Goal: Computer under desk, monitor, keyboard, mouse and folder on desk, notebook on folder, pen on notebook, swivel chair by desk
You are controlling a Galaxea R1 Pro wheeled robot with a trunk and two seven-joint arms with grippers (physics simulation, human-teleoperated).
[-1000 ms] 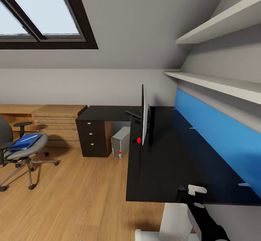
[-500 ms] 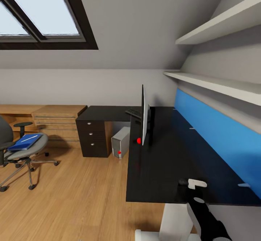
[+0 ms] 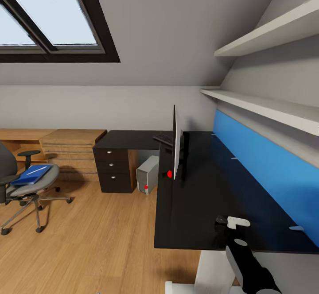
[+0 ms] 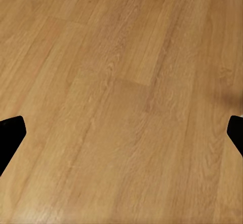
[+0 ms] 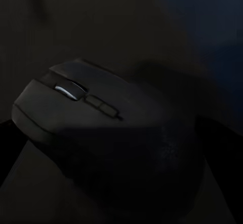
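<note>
The black desk (image 3: pixel 199 187) runs along the blue back panel on the right. On it, the monitor (image 3: pixel 177 143) stands edge-on, with the keyboard (image 3: pixel 163 138) just beyond it. The computer (image 3: pixel 147 173) sits on the floor under the desk. My right gripper (image 3: pixel 227 221) hovers over the desk's near edge, shut on the black mouse (image 5: pixel 101 117), which looks very close and dark in the right wrist view. At far left, the grey swivel chair (image 3: pixel 17 187) carries the blue folder (image 3: pixel 30 174) with the white pen (image 3: pixel 35 169) on top. I cannot tell the notebook apart from the folder. My left gripper (image 4: pixel 121 138) is open over wooden floor.
A light wooden drawer unit (image 3: pixel 71 148) stands against the back wall left of the desk's dark drawers (image 3: pixel 113 168). Two white shelves (image 3: pixel 266 103) jut out above the desk on the right. Open wooden floor (image 3: pixel 97 241) lies between the chair and the desk.
My right gripper, with the mouse in it, has moved a little farther in over the desk. The whole view has shifted slightly, so the camera moved.
</note>
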